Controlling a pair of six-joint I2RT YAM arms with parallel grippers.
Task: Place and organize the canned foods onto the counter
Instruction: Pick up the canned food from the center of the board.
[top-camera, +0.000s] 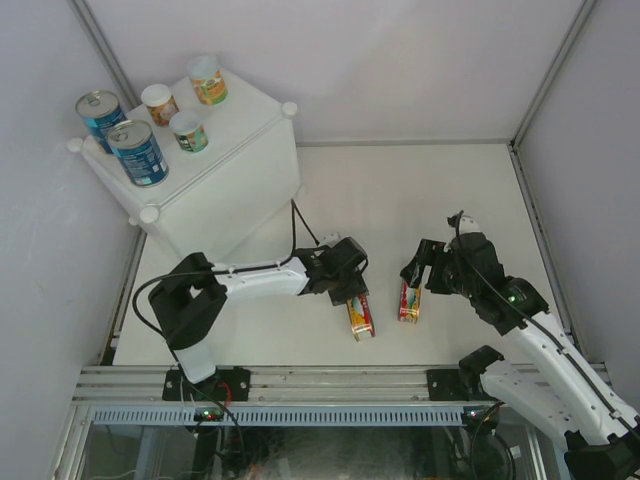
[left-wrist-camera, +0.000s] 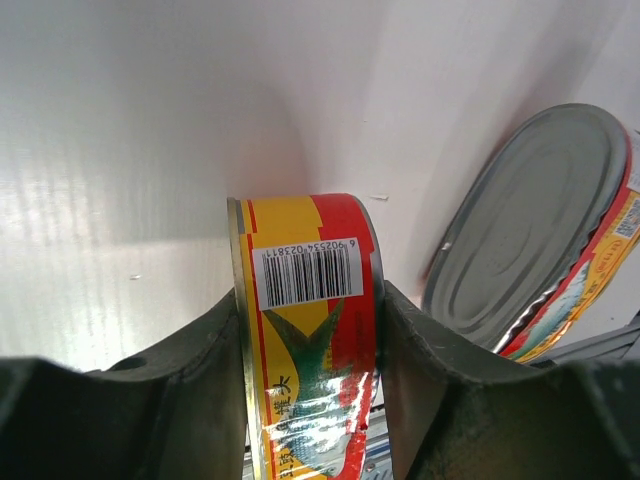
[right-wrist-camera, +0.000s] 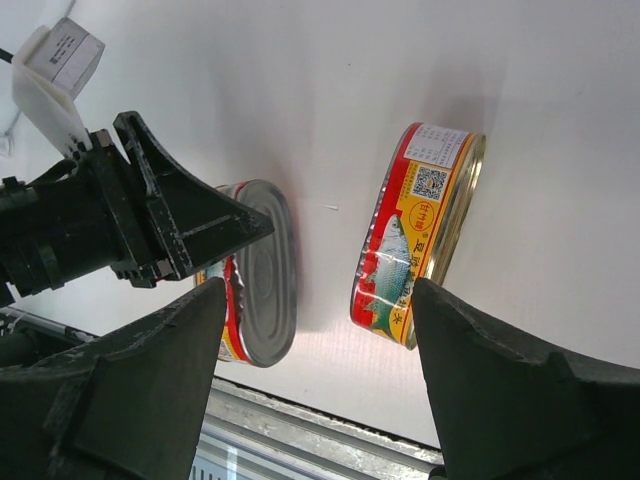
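Two tall blue cans (top-camera: 137, 152) (top-camera: 100, 115) and three small round cans (top-camera: 208, 80) (top-camera: 159, 103) (top-camera: 188, 131) stand on top of the white box counter (top-camera: 225, 190) at the far left. My left gripper (top-camera: 352, 292) is shut on a red-and-yellow oval tin (left-wrist-camera: 310, 330) that stands on its edge low at the table; its fingers press both flat sides. A second oval tin (right-wrist-camera: 415, 235) stands on edge on the table. My right gripper (right-wrist-camera: 320, 290) is open wide well above it without touching, and it also shows in the top view (top-camera: 415, 272).
The two grippers are close together near the table's front edge. An aluminium rail (top-camera: 330, 378) runs along that edge. White walls enclose the table on the left, back and right. The counter's corner knob (top-camera: 148, 214) sticks out toward the left arm.
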